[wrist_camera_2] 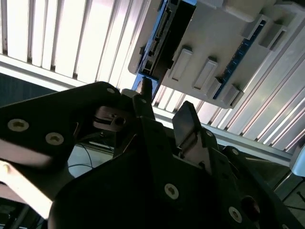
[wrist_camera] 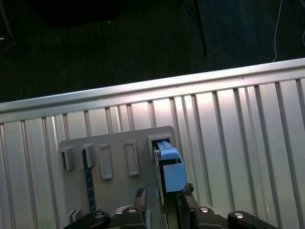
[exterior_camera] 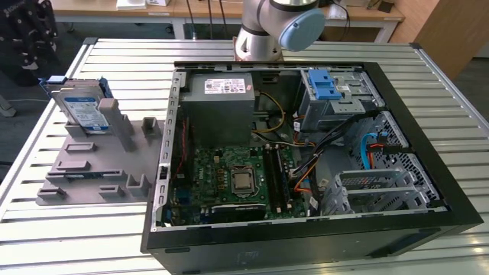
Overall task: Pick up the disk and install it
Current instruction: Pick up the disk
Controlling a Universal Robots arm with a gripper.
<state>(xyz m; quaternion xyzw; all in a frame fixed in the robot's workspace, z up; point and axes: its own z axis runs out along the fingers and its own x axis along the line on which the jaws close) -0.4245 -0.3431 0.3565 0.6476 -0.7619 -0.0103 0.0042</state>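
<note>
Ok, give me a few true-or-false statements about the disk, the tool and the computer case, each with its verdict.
1. The disk stands upright in the grey holder. True.
2. The disk is already inside the computer case. False: it sits in the grey holder on the table, at the exterior view's left of the case.
3. The tool is shut on the disk. False: it is open and holds nothing.
4. The computer case lies open, its insides showing. True.
</note>
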